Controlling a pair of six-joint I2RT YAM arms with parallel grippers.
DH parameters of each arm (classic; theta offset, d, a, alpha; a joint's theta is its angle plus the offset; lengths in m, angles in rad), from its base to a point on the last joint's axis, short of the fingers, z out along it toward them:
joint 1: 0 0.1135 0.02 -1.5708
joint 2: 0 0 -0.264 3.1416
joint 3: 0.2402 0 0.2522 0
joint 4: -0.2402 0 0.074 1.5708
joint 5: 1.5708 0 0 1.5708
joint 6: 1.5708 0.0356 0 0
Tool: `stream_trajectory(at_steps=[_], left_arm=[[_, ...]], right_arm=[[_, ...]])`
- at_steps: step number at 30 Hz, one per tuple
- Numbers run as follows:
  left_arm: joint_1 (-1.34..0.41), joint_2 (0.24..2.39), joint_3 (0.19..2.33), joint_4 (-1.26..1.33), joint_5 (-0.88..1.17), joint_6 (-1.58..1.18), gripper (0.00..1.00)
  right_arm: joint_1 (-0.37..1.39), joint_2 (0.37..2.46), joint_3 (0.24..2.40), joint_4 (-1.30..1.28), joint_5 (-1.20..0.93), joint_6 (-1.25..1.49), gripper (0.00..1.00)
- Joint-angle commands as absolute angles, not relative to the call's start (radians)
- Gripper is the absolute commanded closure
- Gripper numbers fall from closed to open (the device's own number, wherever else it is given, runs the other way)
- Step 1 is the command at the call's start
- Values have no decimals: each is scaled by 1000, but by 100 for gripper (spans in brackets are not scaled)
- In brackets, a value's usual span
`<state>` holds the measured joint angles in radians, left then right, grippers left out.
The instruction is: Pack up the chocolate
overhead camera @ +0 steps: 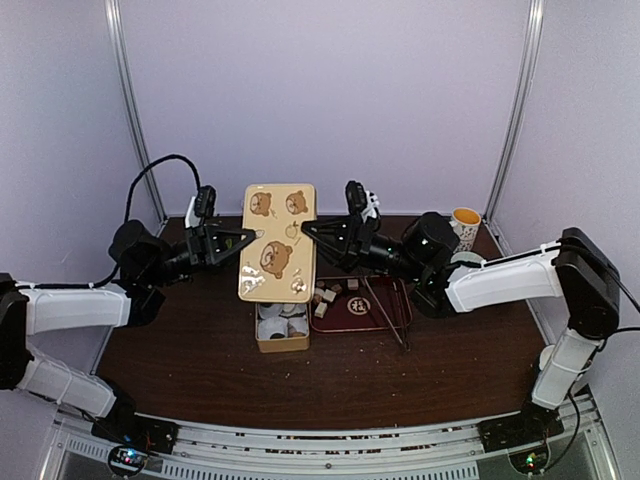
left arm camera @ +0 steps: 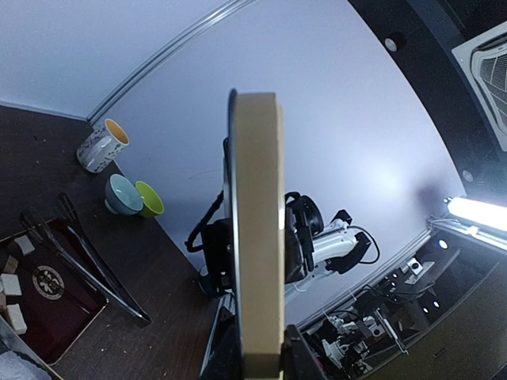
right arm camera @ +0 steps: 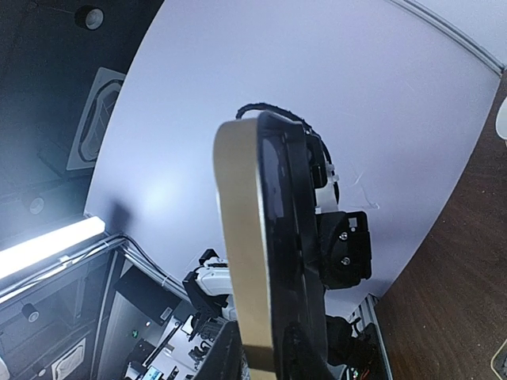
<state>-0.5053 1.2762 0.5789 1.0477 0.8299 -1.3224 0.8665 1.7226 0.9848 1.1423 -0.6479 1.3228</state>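
A tan tin lid (overhead camera: pixel 277 240) printed with bears hangs tilted above the open tan box (overhead camera: pixel 282 344). My left gripper (overhead camera: pixel 248 240) is shut on its left edge and my right gripper (overhead camera: pixel 308 228) is shut on its right edge. The lid shows edge-on between the fingers in the left wrist view (left arm camera: pixel 257 237) and in the right wrist view (right arm camera: pixel 242 261). Several chocolate pieces (overhead camera: pixel 325 296), white and tan, lie at the left end of the dark red tray (overhead camera: pixel 350 318); some also show in the left wrist view (left arm camera: pixel 11 283). White pleated paper cups (overhead camera: pixel 280 322) sit in the box.
Metal tongs (overhead camera: pixel 385 312) lie across the tray's right side. A white mug with a yellow inside (overhead camera: pixel 465 226) stands at the back right, with a blue bowl (left arm camera: pixel 123 195) and a green bowl (left arm camera: pixel 149 199) beside it. Crumbs dot the dark table.
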Motion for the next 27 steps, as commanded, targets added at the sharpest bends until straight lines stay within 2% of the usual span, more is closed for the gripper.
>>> stream_trajectory(at_steps=[1, 14, 21, 27], left_arm=[[-496, 1314, 595, 985, 803, -1245, 82], [-472, 1499, 611, 984, 771, -1176, 85], [-463, 1591, 616, 912, 736, -1099, 83], [-458, 1648, 635, 806, 694, -1028, 79]], right_arm=[[849, 1764, 960, 1152, -639, 1302, 80], [789, 1911, 967, 1024, -606, 1245, 79], [783, 1965, 1064, 743, -592, 1102, 74], [778, 2039, 1159, 604, -584, 1011, 72]])
